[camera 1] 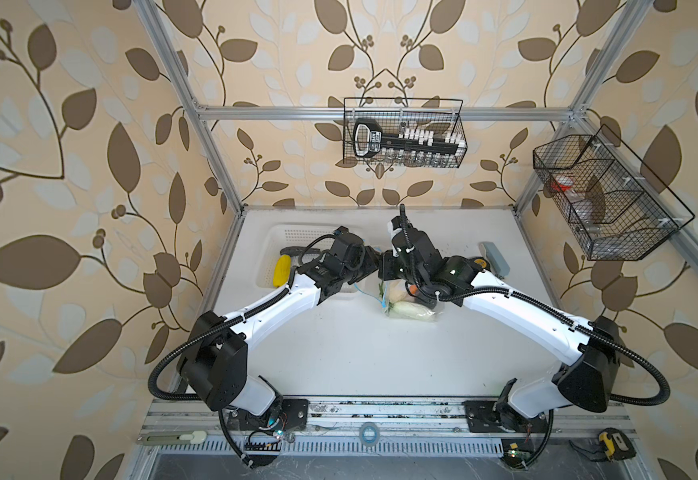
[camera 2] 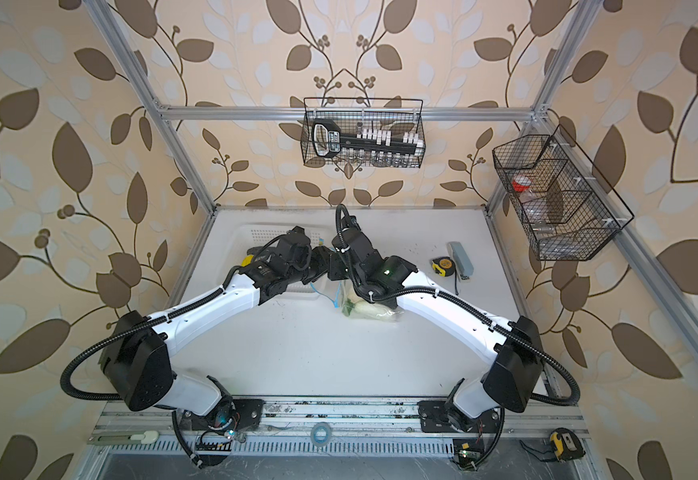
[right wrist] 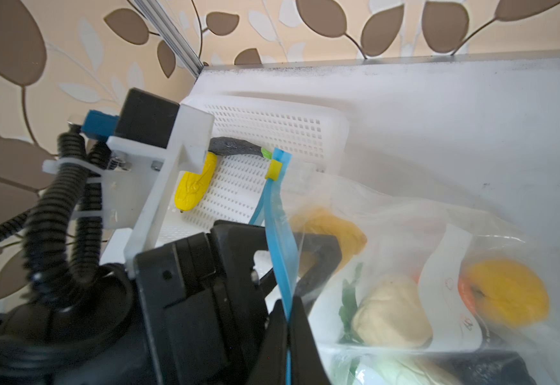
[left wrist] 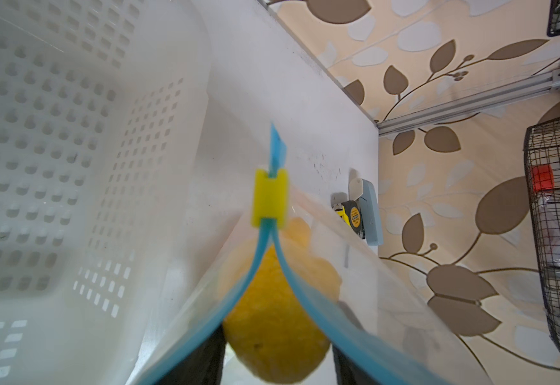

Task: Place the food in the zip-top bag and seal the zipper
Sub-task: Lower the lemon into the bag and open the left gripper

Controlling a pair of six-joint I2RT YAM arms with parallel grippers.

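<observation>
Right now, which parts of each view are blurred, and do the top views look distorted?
Left wrist view: the lemon and the zipper near the lens are soft, the basket sharper. Right wrist view: the zip-top bag and its food look hazy, the corn clearer. In both top views: sharp, but the frame bars splay outward.

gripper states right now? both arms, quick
left gripper: half open and opening, lemon between the fingers, inside the zip-top bag mouth.
right gripper: shut, pinching the zipper.
</observation>
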